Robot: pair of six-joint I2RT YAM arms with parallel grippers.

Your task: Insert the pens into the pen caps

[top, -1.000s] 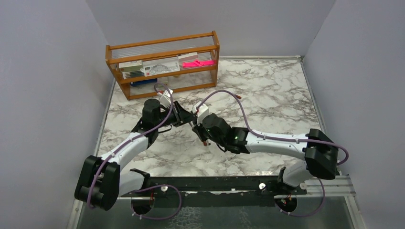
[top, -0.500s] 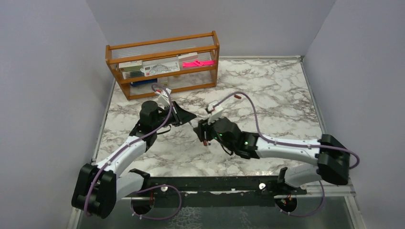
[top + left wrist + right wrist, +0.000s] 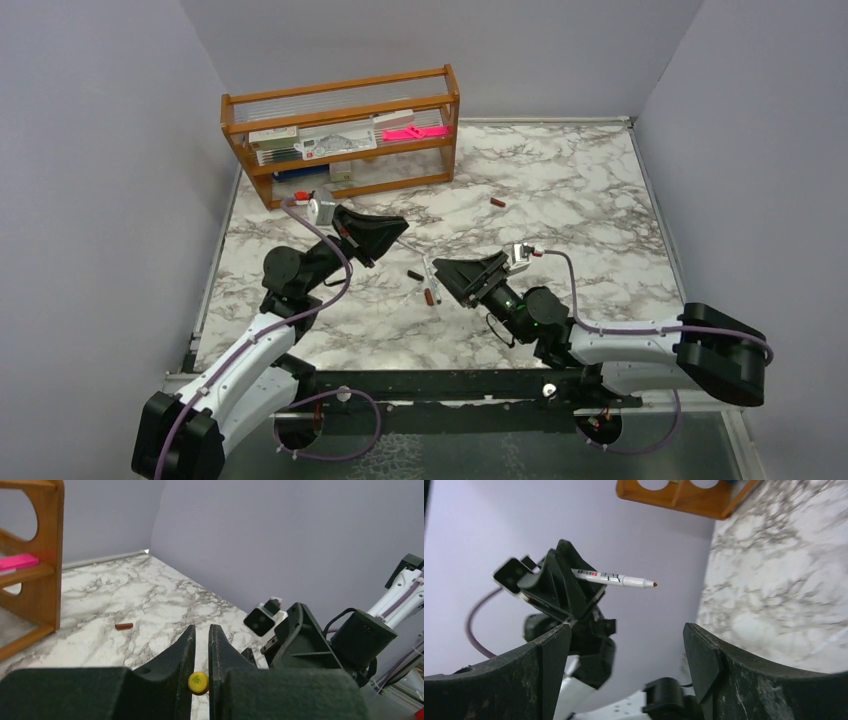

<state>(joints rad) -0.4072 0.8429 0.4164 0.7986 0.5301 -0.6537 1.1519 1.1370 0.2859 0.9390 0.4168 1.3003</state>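
Observation:
My left gripper [image 3: 398,224] hangs raised above the marble table [image 3: 560,180], shut on a white pen [image 3: 614,578] whose dark red tip points at the right gripper. In the left wrist view the jaws [image 3: 201,630] clamp that pen's yellow end [image 3: 198,682]. My right gripper [image 3: 450,272] stands wide open and empty just right of it, its fingers [image 3: 556,645] far apart. Between the arms a white pen lies on the table, next to a black and a dark red pen cap. A dark red pen cap [image 3: 497,202] lies farther back.
A wooden rack [image 3: 340,140] with boxed stationery and a pink flat item [image 3: 413,132] stands at the back left. Grey walls close the table on three sides. The arms' mounting rail [image 3: 450,385] runs along the near edge.
The right gripper has opened and pulled back to the right. The left arm has drawn back and risen with its pen.

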